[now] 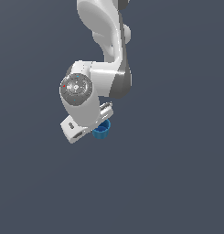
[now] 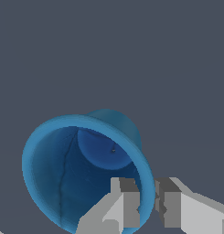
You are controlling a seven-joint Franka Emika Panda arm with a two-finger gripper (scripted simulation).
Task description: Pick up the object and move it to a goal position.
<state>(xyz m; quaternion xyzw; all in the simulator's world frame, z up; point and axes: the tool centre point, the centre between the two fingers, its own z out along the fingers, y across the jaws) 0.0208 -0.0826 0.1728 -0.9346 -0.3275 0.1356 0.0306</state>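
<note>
The object point(image 2: 63, 173) is a small bright blue cup with a hollow top, and in the wrist view I look straight into its opening. My gripper point(image 2: 147, 196) is shut on the cup's rim wall, with one grey finger point(image 2: 127, 196) inside the hollow and the other just outside it. In the exterior view the object point(image 1: 102, 131) peeks out from under the white hand, and my gripper point(image 1: 100, 123) sits right over it. The fingertips are mostly hidden there by the wrist.
The white arm point(image 1: 109, 41) comes down from the top of the exterior view. Around it lies only a flat dark grey surface point(image 1: 177, 183), with no other objects or edges in view.
</note>
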